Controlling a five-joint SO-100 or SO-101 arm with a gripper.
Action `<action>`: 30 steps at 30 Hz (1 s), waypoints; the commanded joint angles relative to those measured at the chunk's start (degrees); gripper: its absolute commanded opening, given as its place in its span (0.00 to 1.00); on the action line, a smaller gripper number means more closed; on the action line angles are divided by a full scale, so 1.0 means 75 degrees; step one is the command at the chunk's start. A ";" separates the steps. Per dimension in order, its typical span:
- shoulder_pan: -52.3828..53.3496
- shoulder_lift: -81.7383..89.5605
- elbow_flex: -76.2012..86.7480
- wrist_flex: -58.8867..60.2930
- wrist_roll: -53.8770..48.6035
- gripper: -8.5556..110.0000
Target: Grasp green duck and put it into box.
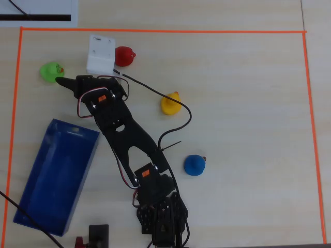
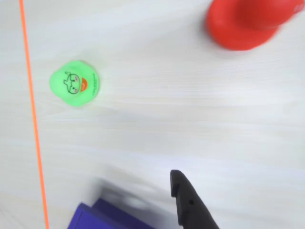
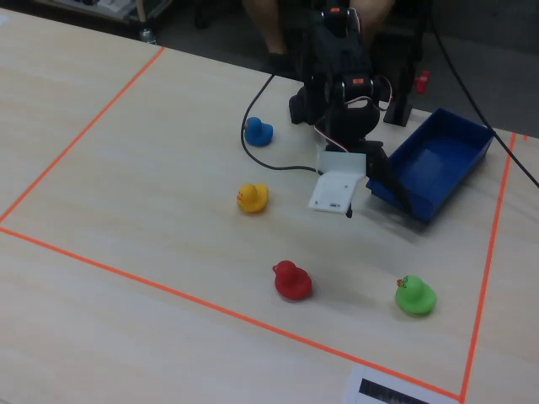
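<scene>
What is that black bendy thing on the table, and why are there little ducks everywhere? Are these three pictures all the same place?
Yes, it is one table, photographed by three cameras at once. The black bendy thing is a small robot arm. Its pinching end is called the gripper. One camera looks straight down from above, one stands off to the side, and one rides on the arm itself, so it sees the table up close.

Four rubber ducks sit inside an orange tape border: a green duck, a red duck, a yellow duck and a blue duck. There is also a big blue box, which looks empty.

The gripper holds nothing right now. It hangs close beside the green duck without touching it. It is open.
</scene>
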 commanded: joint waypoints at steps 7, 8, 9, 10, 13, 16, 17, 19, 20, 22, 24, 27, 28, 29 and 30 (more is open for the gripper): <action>-0.0340 -0.0750 -0.0645 -0.1266 0.0984 0.49; -0.0363 -0.0879 -0.0715 -0.1266 0.0902 0.49; -0.0387 -0.1020 -0.0867 -0.1219 0.0832 0.49; -0.0445 -0.1172 -0.1066 -0.1031 0.0727 0.49; -0.0820 -0.1406 -0.1699 -0.0316 0.0281 0.49; -0.1207 -0.1699 -0.2484 0.0445 -0.0141 0.49; -0.1266 -0.1934 -0.2812 0.0703 -0.0305 0.49; -0.1336 -0.2578 -0.3598 0.1090 -0.0562 0.49; -0.1348 -0.2941 -0.4078 0.1312 -0.0645 0.49; -0.1348 -0.3598 -0.4957 0.1641 -0.0762 0.49; -0.1348 -0.4043 -0.5648 0.1711 -0.0809 0.49; -0.1359 -0.4266 -0.6328 0.1723 -0.0844 0.49; -0.1336 -0.4277 -0.6469 0.1723 -0.0891 0.50; -0.1301 -0.4277 -0.6562 0.1687 -0.0973 0.49; -0.1242 -0.4277 -0.6645 0.1652 -0.1055 0.49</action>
